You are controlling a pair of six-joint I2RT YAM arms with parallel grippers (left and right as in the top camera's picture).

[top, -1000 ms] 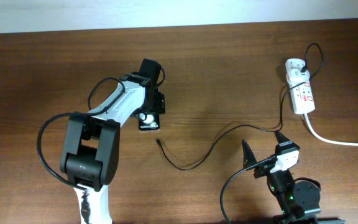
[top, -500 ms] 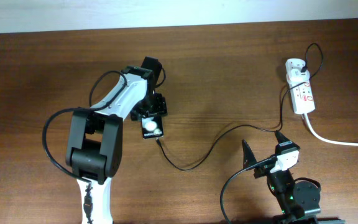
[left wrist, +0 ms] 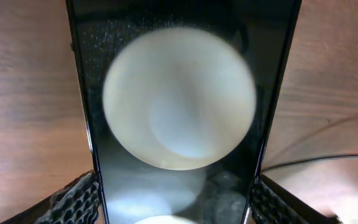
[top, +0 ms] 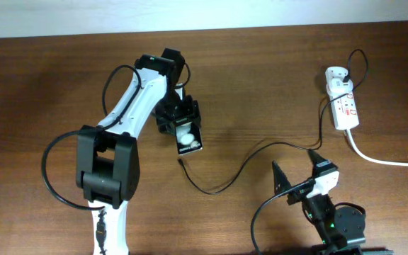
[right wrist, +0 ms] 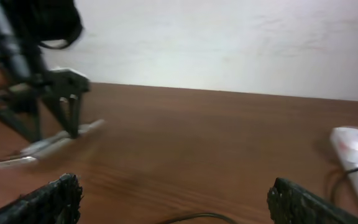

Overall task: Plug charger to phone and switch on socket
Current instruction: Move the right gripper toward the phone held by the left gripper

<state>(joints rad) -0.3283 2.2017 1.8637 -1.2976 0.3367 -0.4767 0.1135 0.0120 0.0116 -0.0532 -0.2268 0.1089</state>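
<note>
My left gripper point(top: 180, 122) is shut on the phone point(top: 188, 137), a flat black slab with a large white circle, near the table's middle. In the left wrist view the phone point(left wrist: 179, 112) fills the frame between both jaws point(left wrist: 173, 202). The charger's black cable point(top: 246, 159) runs from its small tip point(top: 180, 161), just below the phone, to the white plug adapter point(top: 336, 76) in the socket point(top: 346, 110), a white power strip at the right. My right gripper point(top: 297, 175) is open and empty near the front edge; its jaws point(right wrist: 173, 199) frame bare table and a bit of cable point(right wrist: 197, 218).
The socket's thick white cord point(top: 388, 161) trails off the right edge. The right wrist view shows the socket point(right wrist: 356, 149) at the right edge and my left arm holding the phone point(right wrist: 48, 144) at the far left. A pale wall point(right wrist: 229, 43) runs behind the table.
My left gripper has lifted the phone and carried it slightly to the right, turning it. The right gripper has stayed wide open.
</note>
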